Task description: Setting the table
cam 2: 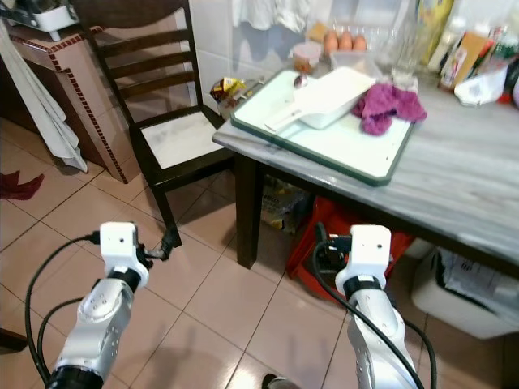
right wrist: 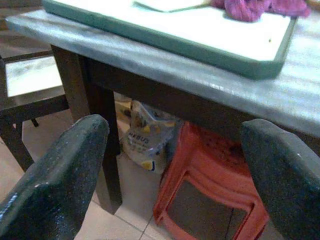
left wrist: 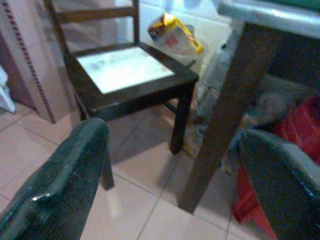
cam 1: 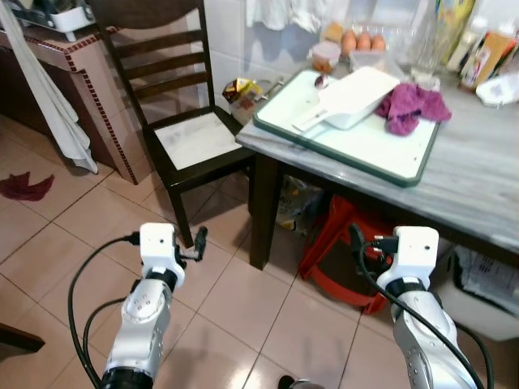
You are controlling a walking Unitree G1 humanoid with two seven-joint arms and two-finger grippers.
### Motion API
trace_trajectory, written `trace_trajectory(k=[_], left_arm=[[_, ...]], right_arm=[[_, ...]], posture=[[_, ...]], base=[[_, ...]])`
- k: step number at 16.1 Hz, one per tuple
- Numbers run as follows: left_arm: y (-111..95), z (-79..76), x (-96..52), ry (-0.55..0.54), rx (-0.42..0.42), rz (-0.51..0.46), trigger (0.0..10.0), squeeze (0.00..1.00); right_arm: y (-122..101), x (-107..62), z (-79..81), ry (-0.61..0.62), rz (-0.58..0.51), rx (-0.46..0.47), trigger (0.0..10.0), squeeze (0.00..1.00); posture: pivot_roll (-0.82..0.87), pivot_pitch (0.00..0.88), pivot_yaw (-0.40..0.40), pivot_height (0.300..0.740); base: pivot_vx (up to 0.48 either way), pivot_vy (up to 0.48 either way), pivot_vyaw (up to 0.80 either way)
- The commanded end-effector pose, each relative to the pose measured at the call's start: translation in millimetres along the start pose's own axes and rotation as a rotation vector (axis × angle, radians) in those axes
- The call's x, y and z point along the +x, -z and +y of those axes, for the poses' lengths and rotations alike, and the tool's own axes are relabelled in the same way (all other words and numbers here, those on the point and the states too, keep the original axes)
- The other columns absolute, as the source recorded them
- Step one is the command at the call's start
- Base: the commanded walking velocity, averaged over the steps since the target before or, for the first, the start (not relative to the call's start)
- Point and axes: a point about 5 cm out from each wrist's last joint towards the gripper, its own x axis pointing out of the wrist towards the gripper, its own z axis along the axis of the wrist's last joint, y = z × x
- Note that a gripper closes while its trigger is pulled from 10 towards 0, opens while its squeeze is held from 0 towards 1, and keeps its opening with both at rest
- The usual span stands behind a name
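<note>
We're looking down at the grey table (cam 1: 478,174), its dark leg planted on the tiled floor (cam 1: 73,219). Beside its corner stands a dark wooden chair (cam 1: 190,138) with a pale seat. On the table lies a big white tray with a green rim (cam 1: 345,158), and in it we've got a white scoop-shaped dish (cam 1: 349,97) with its handle pointing toward the chair, plus a crumpled purple cloth (cam 1: 409,105) just beside the dish. Behind the tray, a clear box holds brown eggs (cam 1: 363,40), and a small lidded pot (cam 1: 326,55) sits near it; bottles and packets crowd the far right edge. Under the table we spot a red plastic stool (right wrist: 210,180) and a printed bag (right wrist: 142,140) next to the leg.

Our left tool (left wrist: 170,175) hangs high over the floor facing the chair, fingers spread wide, nothing between them. Our right tool (right wrist: 175,175) is high too, aimed under the table edge, released and empty, about level with the tray.
</note>
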Motion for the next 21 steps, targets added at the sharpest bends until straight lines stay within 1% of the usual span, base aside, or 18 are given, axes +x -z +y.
trace_trajectory(k=[1, 4, 5, 7, 8, 10, 12, 14, 15, 19, 20, 21], left_arm=[[2.0, 3.0, 0.2, -0.013, 0.006, 0.005, 10.0, 0.0], [5.6, -0.9, -1.0, -0.011, 0.003, 0.007, 10.0, 0.0], [9.0, -4.7, -1.7, -0.006, 0.007, 0.014, 10.0, 0.0], [7.8, -10.3, 0.1, 0.02, 0.019, 0.008, 10.0, 0.0], [8.3, -14.6, 2.3, 0.042, 0.027, 0.009, 10.0, 0.0], [6.7, -18.2, 5.2, 0.059, 0.031, 0.008, 10.0, 0.0], [4.9, -20.8, 6.1, 0.07, 0.034, 0.001, 10.0, 0.0], [5.4, -24.2, 5.9, 0.072, 0.034, 0.0, 10.0, 0.0], [4.9, -25.6, 6.6, 0.079, 0.036, 0.0, 10.0, 0.0], [6.5, -28.3, 6.8, 0.096, 0.038, 0.005, 10.0, 0.0], [6.0, -27.6, 6.8, 0.089, 0.034, 0.004, 10.0, 0.0], [7.3, -24.9, 6.3, 0.078, 0.05, 0.007, 10.0, 0.0]], right_arm=[[2.7, 0.5, -0.9, -0.005, 0.009, -0.013, 10.0, 0.0], [2.5, 4.2, 1.5, -0.023, 0.004, -0.019, 10.0, 0.0], [2.1, 5.4, 0.5, -0.021, -0.005, -0.024, 10.0, 0.0], [-1.3, 5.4, -3.4, 0.003, -0.023, -0.017, 10.0, 0.0], [0.1, 4.9, -5.8, 0.015, -0.027, -0.016, 10.0, 0.0], [1.1, 4.2, -7.7, 0.044, -0.026, -0.005, 10.0, 0.0], [-0.9, -0.9, -4.5, 0.047, -0.039, 0.0, 10.0, 0.0], [0.2, -5.3, -7.2, 0.053, -0.04, -0.002, 10.0, 0.0], [-0.9, -9.9, -10.0, 0.076, -0.043, -0.002, 10.0, 0.0], [-0.9, -15.9, -12.7, 0.103, -0.044, -0.003, 10.0, 0.0], [-1.6, -17.6, -12.2, 0.106, -0.046, 0.0, 10.0, 0.0], [-3.7, -18.2, -4.9, 0.068, -0.052, -0.001, 10.0, 0.0]], posture=[[-0.03, 0.039, -0.047, 0.74], [-0.03, 0.038, -0.025, 0.74], [-0.04, 0.026, -0.01, 0.74], [-0.05, 0.016, 0.011, 0.74], [-0.06, 0.021, 0.022, 0.74], [-0.07, 0.037, 0.023, 0.74], [-0.1, 0.051, 0.039, 0.74], [-0.11, 0.063, 0.044, 0.74], [-0.13, 0.078, 0.049, 0.74], [-0.15, 0.095, 0.048, 0.74], [-0.14, 0.092, 0.047, 0.74], [-0.14, 0.083, 0.037, 0.74]], base=[[0.0, 0.0, 0.0], [0.0, 0.0, 0.0], [0.0, 0.0, 0.0], [0.0, 0.0, 0.0], [0.0, 0.0, 0.0], [0.0, 0.0, 0.0], [0.0, 0.0, 0.0], [0.0, 0.0, 0.0], [0.0, 0.0, 0.0], [0.0, 0.0, 0.0], [0.0, 0.0, 0.0], [0.0, 0.0, 0.0]])
